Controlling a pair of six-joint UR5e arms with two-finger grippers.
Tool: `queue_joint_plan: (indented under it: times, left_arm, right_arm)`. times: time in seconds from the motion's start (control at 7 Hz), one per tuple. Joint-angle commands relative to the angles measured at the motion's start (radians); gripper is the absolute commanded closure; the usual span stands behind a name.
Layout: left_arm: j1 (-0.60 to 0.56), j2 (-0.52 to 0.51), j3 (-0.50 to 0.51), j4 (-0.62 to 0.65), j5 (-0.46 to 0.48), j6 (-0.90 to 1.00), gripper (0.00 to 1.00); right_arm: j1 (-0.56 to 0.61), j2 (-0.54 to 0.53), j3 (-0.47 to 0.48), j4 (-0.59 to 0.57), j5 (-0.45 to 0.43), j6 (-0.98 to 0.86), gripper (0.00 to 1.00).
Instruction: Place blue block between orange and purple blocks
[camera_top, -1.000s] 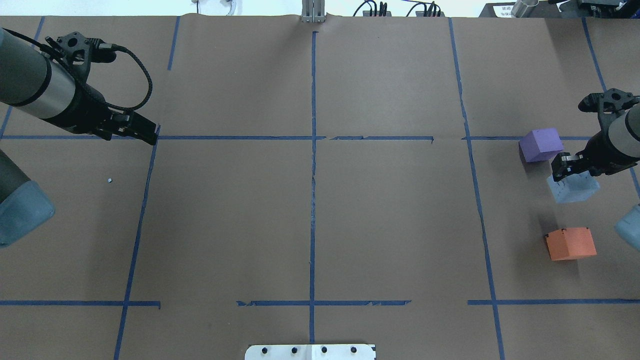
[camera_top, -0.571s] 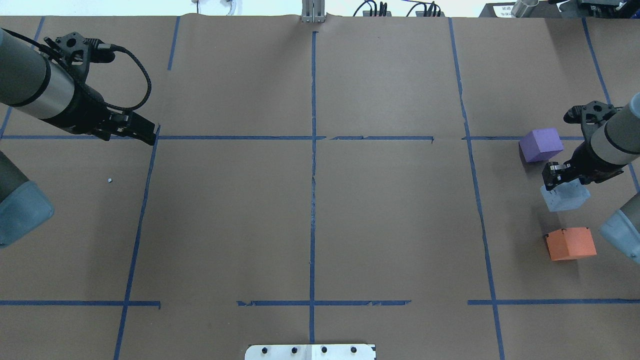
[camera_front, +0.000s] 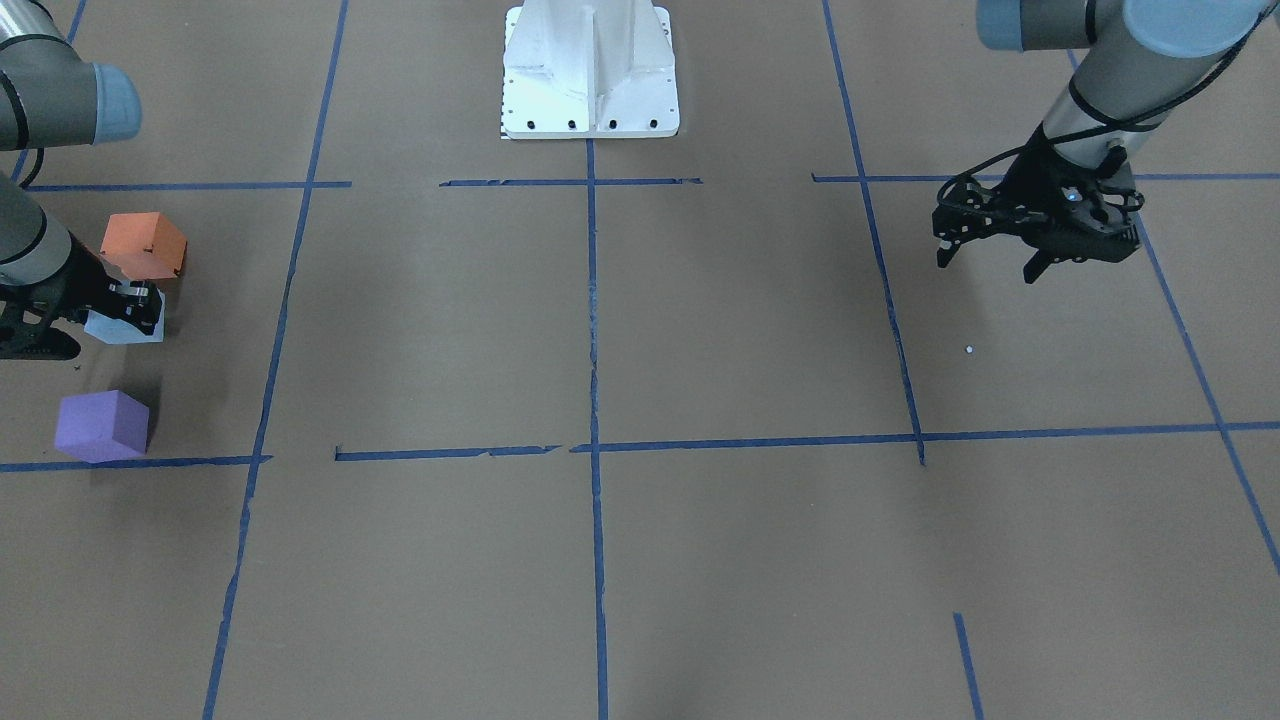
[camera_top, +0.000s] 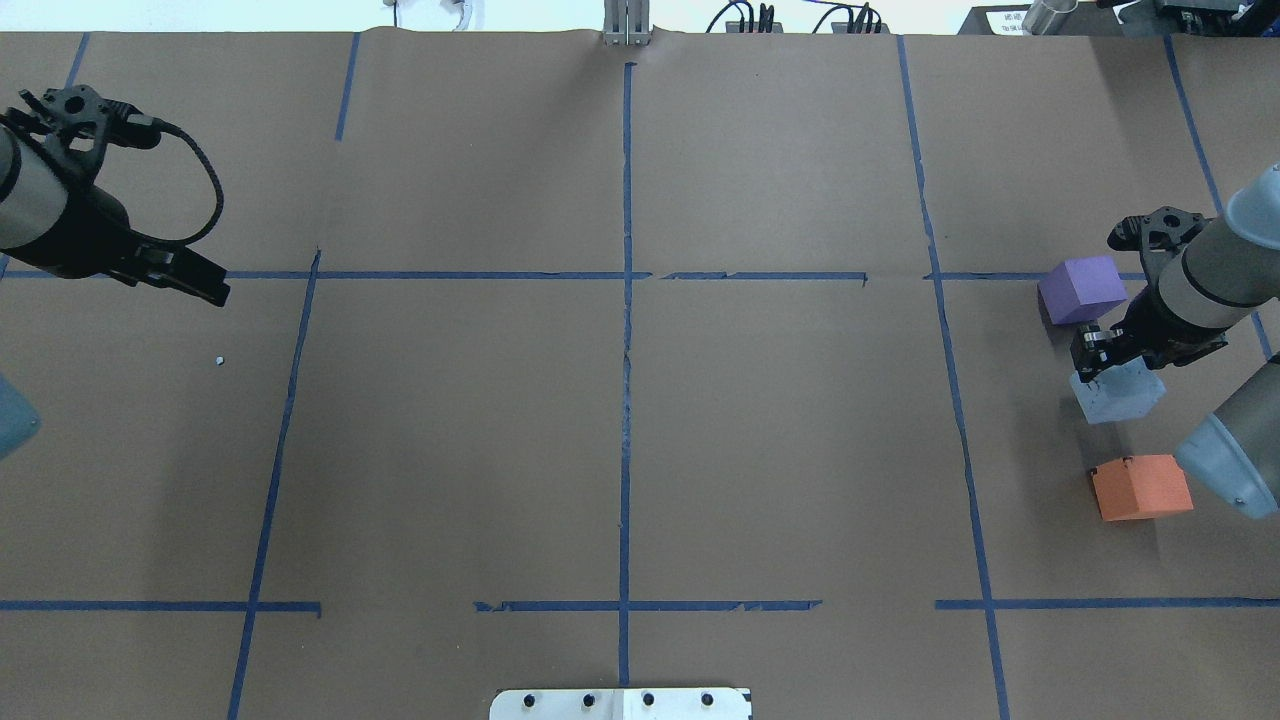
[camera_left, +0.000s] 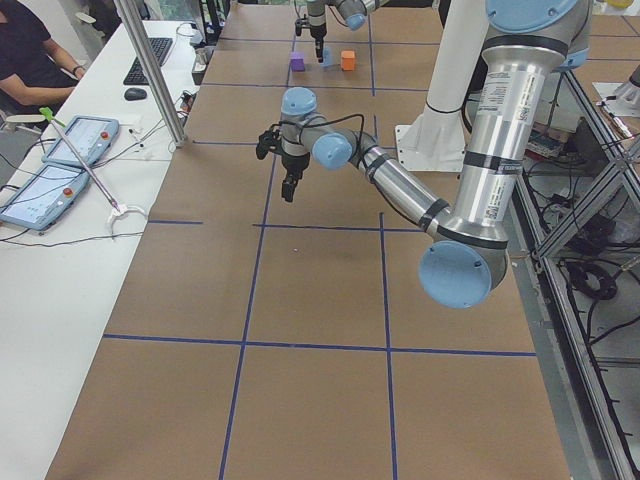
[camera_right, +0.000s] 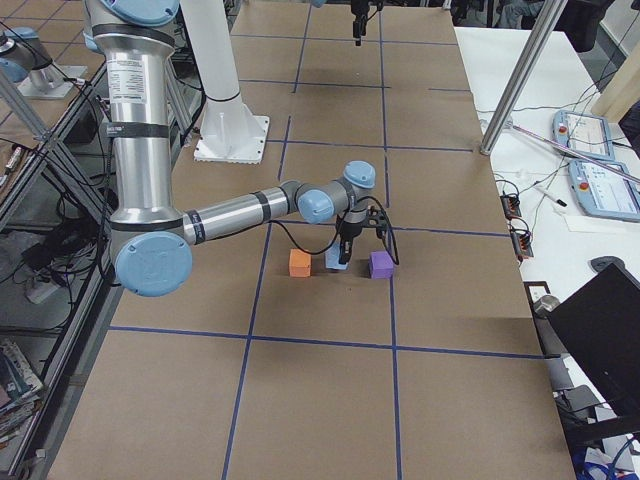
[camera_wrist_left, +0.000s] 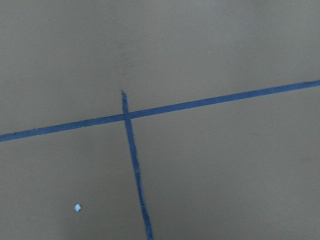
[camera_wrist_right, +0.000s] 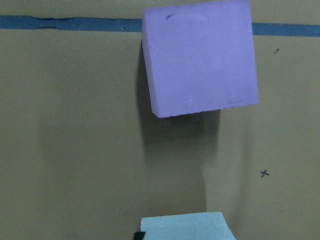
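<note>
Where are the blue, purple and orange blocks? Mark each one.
blue block (camera_top: 1116, 398), overhead exterior view, exposed near part.
purple block (camera_top: 1084, 286), overhead exterior view, top face.
orange block (camera_top: 1142, 486), overhead exterior view, top face.

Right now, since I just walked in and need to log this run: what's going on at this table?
The right gripper is closed on the blue block, holding it in the gap between the purple block and the orange block, touching neither. The left gripper hangs open far to the other side, holding nothing.
</note>
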Motion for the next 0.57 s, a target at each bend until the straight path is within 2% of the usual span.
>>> queue_joint_plan:
  times: [0.0, 0.14, 0.43]
  left_arm:
    - [-0.085, 0.081, 0.000, 0.002, -0.006, 0.174, 0.00]
    - [-0.116, 0.119, 0.000, 0.001, -0.006, 0.241, 0.00]
    - [-0.194, 0.184, 0.008, 0.004, -0.008, 0.399, 0.00]
  right_arm:
    - [0.001, 0.000, 0.002, 0.002, -0.001, 0.004, 0.00]
    - [0.002, 0.000, 0.008, 0.002, -0.001, 0.001, 0.00]
    - [0.057, -0.029, 0.121, 0.000, 0.009, -0.003, 0.00]
